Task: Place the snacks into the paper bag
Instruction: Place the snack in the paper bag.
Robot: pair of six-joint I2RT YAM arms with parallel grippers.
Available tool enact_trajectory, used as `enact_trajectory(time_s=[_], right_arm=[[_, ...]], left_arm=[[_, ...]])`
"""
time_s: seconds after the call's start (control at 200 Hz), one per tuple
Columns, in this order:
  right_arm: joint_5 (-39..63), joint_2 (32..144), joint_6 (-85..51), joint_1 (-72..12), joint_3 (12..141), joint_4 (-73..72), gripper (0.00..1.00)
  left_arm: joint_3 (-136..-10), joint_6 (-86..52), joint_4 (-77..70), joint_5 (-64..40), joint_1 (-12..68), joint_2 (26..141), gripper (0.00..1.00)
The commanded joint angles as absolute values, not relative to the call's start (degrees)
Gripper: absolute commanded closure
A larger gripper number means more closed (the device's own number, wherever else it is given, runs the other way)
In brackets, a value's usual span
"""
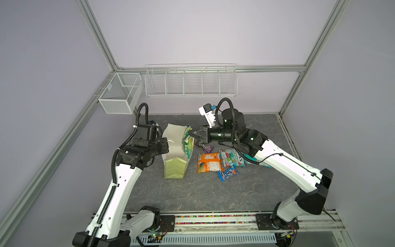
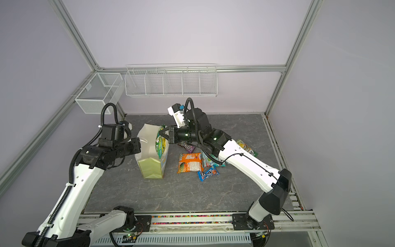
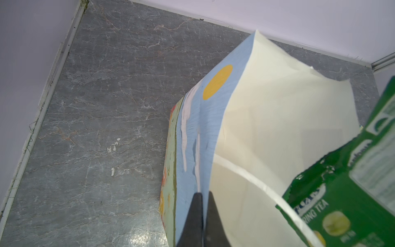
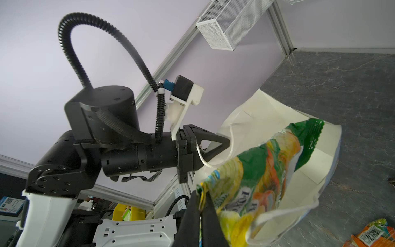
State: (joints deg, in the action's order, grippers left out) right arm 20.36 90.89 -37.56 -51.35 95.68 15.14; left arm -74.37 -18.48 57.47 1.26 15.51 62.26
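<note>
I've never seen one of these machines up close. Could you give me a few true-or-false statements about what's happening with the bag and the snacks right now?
1. The right gripper holds the green pouch at the mouth of the paper bag. True.
2. The left gripper is open, clear of the bag. False: it is shut on the bag's wall.
3. The orange pouch is inside the bag. False: it lies on the table.
4. The blue M&M's pack lies on the table. True.
5. The bag lies flat on its side. False: it stands on its base, mouth open.
</note>
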Motion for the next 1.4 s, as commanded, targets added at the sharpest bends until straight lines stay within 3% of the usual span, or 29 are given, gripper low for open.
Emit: enact_trajectory(time_s=[0.0,0.535,0.625,0.705,0.84,0.97,1.06,1.395], right_arm=[[19.63,90.68,-39.20,-50.81,94.63,12.92,0.94],[18.98,91.23,-40.54,-50.20,92.80,14.06,0.87],[19.40,91.19,-40.57,-50.26,92.90,14.06,0.77],[19.82,90.90,-40.44,-50.21,92.99,14.06,0.56],[19.77,89.64,-40.05,-50.19,92.74,14.31,0.33],[19.97,87.97,-39.27,-50.26,92.81,15.15,0.20],[19.80,86.49,-38.26,-50.27,93.01,16.52,0.13],[8.85,77.69,-34.55,-50.19,90.22,24.84,0.05]], left_arm=[[-75.45,-19.61,57.42,1.40,15.81,61.48,1.00],[-75.24,-19.70,57.22,1.37,15.82,61.48,1.00],[-75.10,-19.74,57.07,1.19,15.78,61.56,1.00],[-75.08,-19.72,56.92,1.08,15.77,61.69,1.00],[-74.83,-19.72,56.67,1.06,15.77,61.70,1.00],[-74.78,-19.83,56.43,0.91,15.79,61.70,1.00],[-74.70,-19.85,56.13,0.78,15.74,61.59,1.00],[-74.62,-19.95,54.59,-1.23,15.82,62.01,1.00]])
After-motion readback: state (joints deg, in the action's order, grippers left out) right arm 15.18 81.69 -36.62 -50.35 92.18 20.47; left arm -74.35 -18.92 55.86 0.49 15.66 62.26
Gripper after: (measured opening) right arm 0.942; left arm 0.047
